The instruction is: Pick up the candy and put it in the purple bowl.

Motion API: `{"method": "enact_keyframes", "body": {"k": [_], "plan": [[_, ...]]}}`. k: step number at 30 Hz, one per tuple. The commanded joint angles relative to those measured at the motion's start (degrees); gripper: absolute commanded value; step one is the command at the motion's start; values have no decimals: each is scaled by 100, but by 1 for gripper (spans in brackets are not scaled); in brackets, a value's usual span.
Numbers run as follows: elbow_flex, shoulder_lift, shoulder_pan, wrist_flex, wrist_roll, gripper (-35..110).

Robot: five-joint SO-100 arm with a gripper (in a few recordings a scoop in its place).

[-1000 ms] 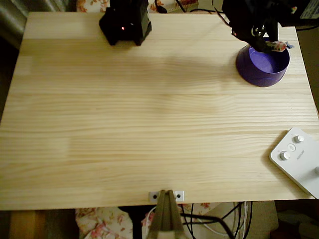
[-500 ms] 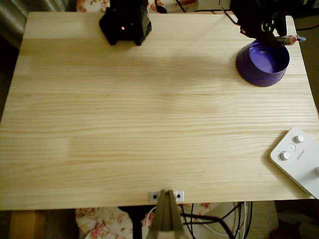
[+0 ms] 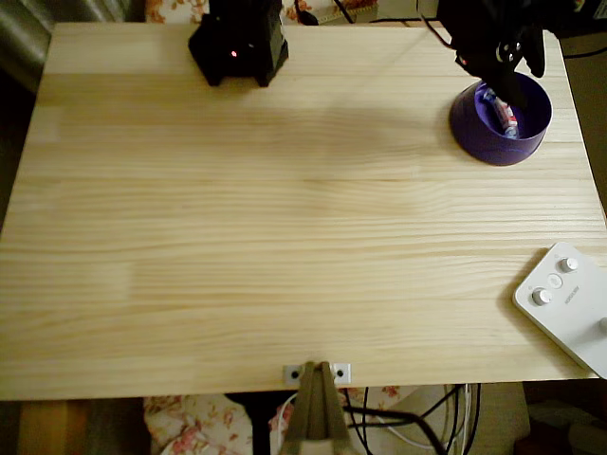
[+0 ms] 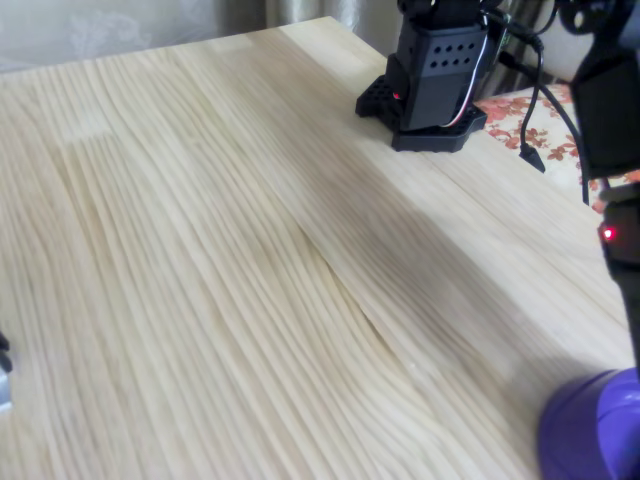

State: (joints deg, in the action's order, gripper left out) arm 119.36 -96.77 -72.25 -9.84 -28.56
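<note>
Inside the bowl (image 3: 500, 118), at the table's (image 3: 285, 237) far right corner in the overhead view, lies the candy (image 3: 504, 115), just below the gripper (image 3: 510, 59). Its black fingers hang apart over the rim, holding nothing.

One candy (image 3: 506, 116). One bowl (image 3: 474, 133), purple, seen in the overhead view and at the lower right corner of the fixed view (image 4: 590, 430). One white button box (image 3: 569, 308) with three round knobs visible. One black arm base (image 3: 239, 43). One wood surface (image 3: 285, 237). One metal bracket (image 3: 318, 373) at the near edge, two screws in it.
</note>
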Motion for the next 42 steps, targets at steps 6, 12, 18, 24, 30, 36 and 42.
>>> {"method": "enact_keyframes", "body": {"k": [6, 12, 18, 24, 30, 36, 42], "plan": [[431, -1723, 580, -571, 149, -1], [1942, -3753, 1942, -1213, 299, -1], [2848, -5493, 3814, -2953, 642, -1], [3243, -6056, 6073, -4087, 1644, -1], [4122, -6838, 7031, -4271, 2074, -1], [4570, -7796, 7559, -4482, 2549, -1], [5054, -8306, 7620, -4210, 2646, -1]]}}
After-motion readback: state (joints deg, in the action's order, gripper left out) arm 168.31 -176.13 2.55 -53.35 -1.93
